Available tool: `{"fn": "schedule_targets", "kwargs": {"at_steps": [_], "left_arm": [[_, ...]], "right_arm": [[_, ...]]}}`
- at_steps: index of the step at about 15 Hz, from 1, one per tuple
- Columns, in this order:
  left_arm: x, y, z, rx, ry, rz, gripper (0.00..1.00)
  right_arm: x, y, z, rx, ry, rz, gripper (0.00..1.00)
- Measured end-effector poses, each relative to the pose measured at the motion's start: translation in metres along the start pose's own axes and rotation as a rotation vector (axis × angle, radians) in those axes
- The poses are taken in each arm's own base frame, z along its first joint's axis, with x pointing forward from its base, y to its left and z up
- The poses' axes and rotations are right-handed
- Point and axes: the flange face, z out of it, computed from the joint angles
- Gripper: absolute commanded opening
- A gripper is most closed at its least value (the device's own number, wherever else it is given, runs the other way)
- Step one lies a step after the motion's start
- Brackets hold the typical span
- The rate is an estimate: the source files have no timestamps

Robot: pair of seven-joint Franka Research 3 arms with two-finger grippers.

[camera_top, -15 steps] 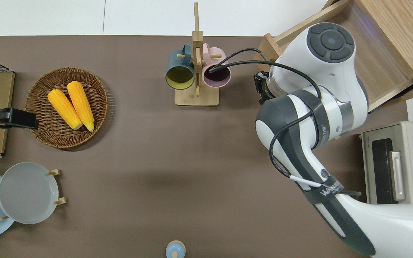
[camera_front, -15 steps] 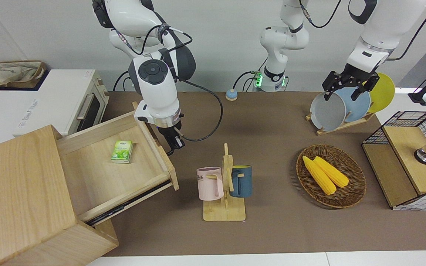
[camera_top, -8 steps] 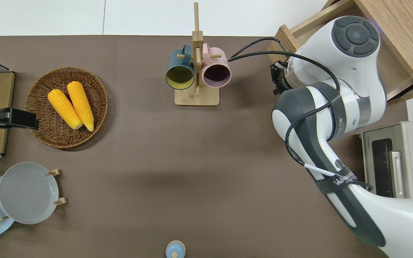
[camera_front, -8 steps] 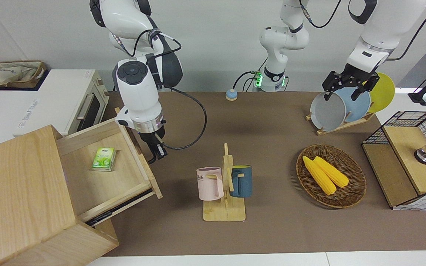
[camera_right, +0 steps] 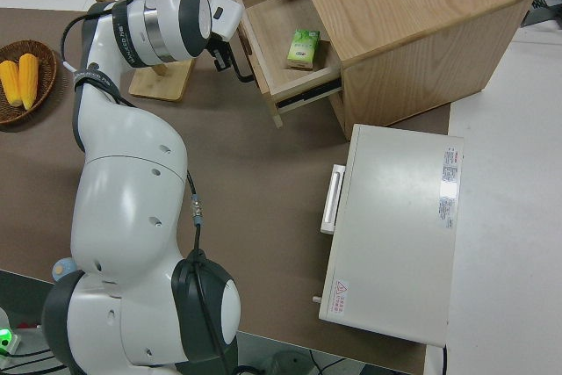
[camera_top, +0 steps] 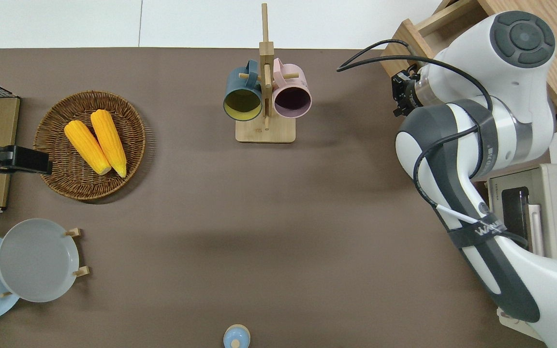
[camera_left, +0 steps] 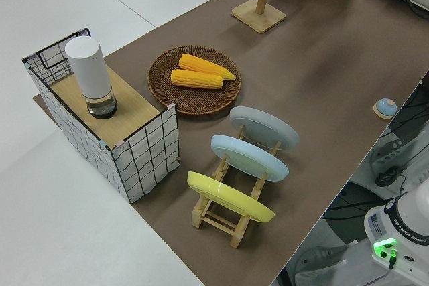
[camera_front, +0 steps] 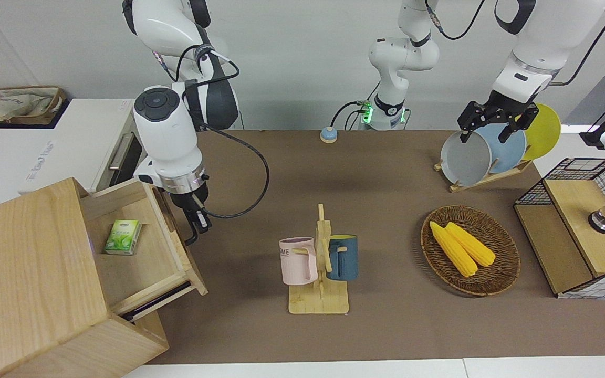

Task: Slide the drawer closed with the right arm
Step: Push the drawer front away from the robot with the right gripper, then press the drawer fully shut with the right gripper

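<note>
The pale-wood drawer (camera_front: 139, 262) stands partly out of the big wooden cabinet (camera_front: 24, 262) at the right arm's end of the table. A small green box (camera_front: 123, 237) lies inside it. My right gripper (camera_front: 197, 223) points down at the drawer's front panel, right at the black loop handle (camera_right: 239, 66). In the overhead view the right gripper (camera_top: 401, 94) sits beside the drawer front (camera_top: 404, 46), and the arm hides most of the drawer. The right side view shows the gripper (camera_right: 226, 57) against the front of the drawer (camera_right: 281, 59). My left arm is parked, its gripper (camera_front: 491, 128) open.
A white oven (camera_front: 71, 147) stands beside the cabinet, nearer to the robots. A mug rack (camera_front: 319, 262) with two mugs is at mid-table. A basket of corn (camera_front: 470, 249), a plate rack (camera_front: 483, 152) and a wire-mesh shelf (camera_front: 581, 226) lie toward the left arm's end.
The drawer has slid a good way into the cabinet, carrying the green box with it. My right gripper has travelled with the drawer front toward the cabinet. The left arm has not moved.
</note>
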Motion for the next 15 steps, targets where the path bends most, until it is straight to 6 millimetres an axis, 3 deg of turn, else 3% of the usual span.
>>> {"fn": "schedule_targets", "kwargs": {"at_steps": [7, 15], "left_arm": [[0.0, 0.0, 0.0, 0.0, 0.0, 0.0, 1.0], [0.0, 0.0, 0.0, 0.0, 0.0, 0.0, 1.0]], "right_arm": [[0.046, 0.01, -0.007, 0.067, 0.041, 0.025, 0.0], [0.082, 0.025, -0.007, 0.073, 0.058, -0.022, 0.0]]}}
